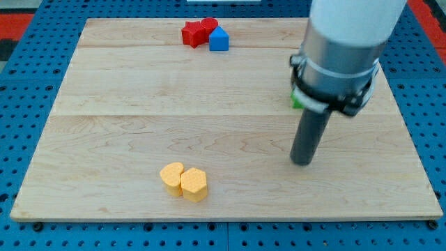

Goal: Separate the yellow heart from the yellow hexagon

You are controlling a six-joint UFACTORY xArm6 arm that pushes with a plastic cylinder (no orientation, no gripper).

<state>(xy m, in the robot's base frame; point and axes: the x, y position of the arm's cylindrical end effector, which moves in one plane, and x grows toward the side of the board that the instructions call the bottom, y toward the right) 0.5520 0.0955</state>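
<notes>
Your yellow heart (171, 177) and yellow hexagon (194, 185) touch, well left of my tip (302, 162); both look light, rigid and slide-prone. No fingers here, so push at their seam.

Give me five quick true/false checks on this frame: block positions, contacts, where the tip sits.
1. The yellow heart and the yellow hexagon are touching. True.
2. My tip is pressed against the yellow hexagon. False: it stands well to the view's right of the yellow pair, apart from both.
3. The red blocks and the blue block sit clustered near the view's top edge of the board. True.
4. The heart lies on the view's right of the hexagon. False: the heart is on the view's left.
5. A green block lies in full view at the board's centre. False: only a sliver shows behind the arm, at the view's right.
</notes>
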